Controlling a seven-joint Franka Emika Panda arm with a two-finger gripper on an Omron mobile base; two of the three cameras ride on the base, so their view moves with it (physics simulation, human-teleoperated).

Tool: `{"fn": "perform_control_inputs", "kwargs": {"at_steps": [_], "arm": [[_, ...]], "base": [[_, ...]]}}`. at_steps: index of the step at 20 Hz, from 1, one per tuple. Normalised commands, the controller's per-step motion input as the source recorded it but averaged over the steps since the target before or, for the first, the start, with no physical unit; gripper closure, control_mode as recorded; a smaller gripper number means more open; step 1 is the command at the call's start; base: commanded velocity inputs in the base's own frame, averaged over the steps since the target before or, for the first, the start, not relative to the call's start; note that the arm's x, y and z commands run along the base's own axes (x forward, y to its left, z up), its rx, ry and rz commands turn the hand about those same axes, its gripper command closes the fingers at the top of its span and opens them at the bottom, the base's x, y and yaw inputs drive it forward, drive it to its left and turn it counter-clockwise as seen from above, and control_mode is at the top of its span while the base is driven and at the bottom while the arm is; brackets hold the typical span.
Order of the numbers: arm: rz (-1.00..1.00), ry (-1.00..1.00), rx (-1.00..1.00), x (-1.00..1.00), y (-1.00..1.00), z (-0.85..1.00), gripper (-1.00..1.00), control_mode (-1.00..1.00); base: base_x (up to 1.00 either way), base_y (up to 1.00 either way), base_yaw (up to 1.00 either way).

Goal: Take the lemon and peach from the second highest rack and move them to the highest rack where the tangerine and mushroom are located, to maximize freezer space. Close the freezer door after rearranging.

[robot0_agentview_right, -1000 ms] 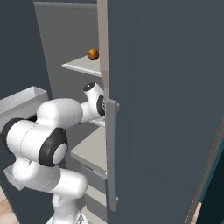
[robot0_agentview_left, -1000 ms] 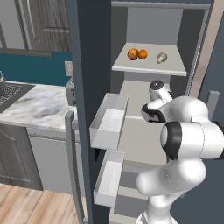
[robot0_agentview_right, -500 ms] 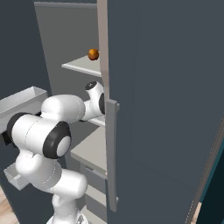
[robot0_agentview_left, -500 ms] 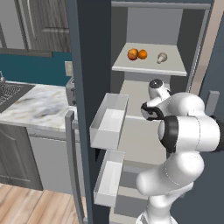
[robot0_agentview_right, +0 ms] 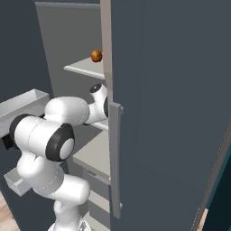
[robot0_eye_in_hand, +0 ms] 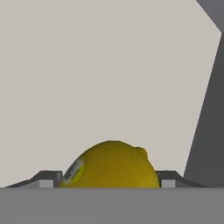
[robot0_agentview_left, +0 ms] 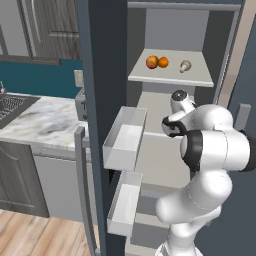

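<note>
Freezer interior, second-highest pale grey rack (robot0_agentview_left: 165, 127).
Tool (robot0_eye_in_hand: 109, 183) fingers flank round yellow lemon (robot0_eye_in_hand: 110, 165); contact unconfirmed. Rounded skin could slip on lifting.

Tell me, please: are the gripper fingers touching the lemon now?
Cannot tell. In the hand view the lemon sits between the two fingertips, whose inner edges meet its outline, but the grey band hides the contact line.
</note>
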Motion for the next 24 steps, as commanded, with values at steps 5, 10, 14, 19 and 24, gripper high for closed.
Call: {"fn": "perform_control_inputs", "kwargs": {"at_steps": [5,10,14,19,24], "arm": [[0.0,-0.25,0.0,-0.22,0.05,-0.27,1.0,-1.0],[0.0,-0.21,-0.02,-0.43,0.24,-0.18,1.0,-1.0],[-0.05,0.0,0.0,-0.48,0.4,0.26,1.0,-1.0],[-0.1,0.01,0.0,-0.45,0.38,0.46,1.0,-1.0],[-0.1,0.03,0.0,-0.41,0.37,0.43,1.0,-1.0]], "base": [[0.0,0.0,0.0],[0.0,0.0,0.0],[0.0,0.0,0.0],[0.0,0.0,0.0],[0.0,0.0,0.0]]}}
